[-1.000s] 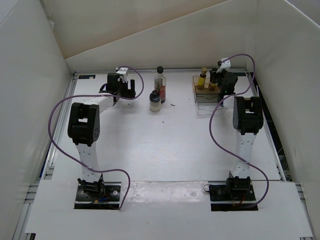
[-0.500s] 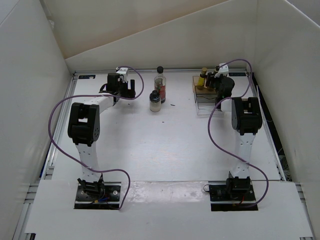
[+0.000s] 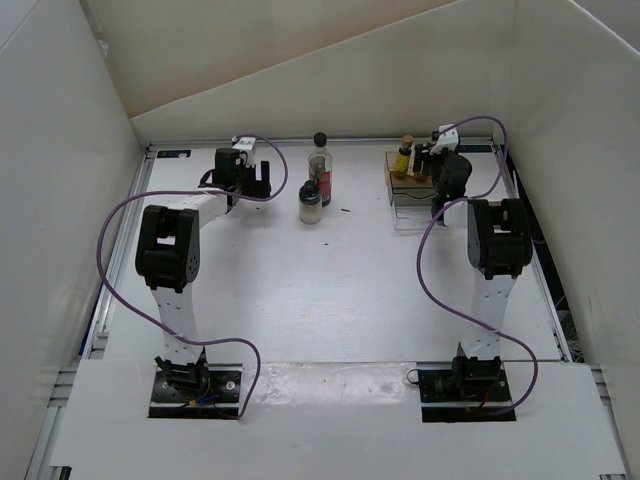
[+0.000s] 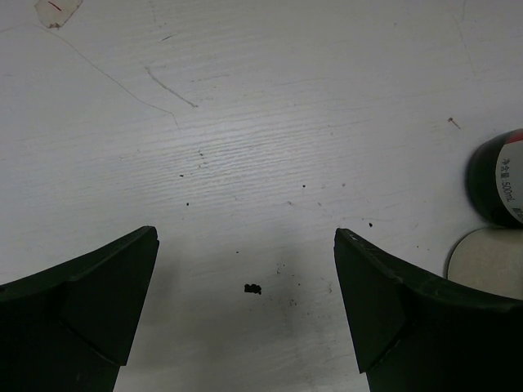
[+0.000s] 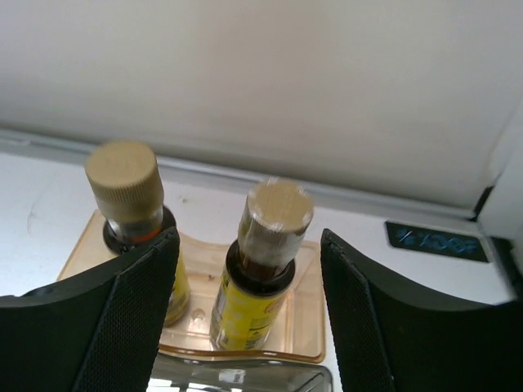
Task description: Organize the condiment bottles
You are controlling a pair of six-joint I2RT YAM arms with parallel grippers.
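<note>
Right jaws opened, yellow-labelled bottle [image 4: 495, 181]

Right gripper [image 5: 249, 237]: closed tight a second ago, its fingers now stand spread on either side of the amber bottle [image 5: 249, 314], clear of its sides.
Amber bottle: let go, standing upright on its own in the rack [image 5: 304, 322], just beside the other yellow bottle [image 5: 131, 200].
Right arm [image 3: 498, 248]: its elbow has drawn back a little toward the near edge of the table.
</note>
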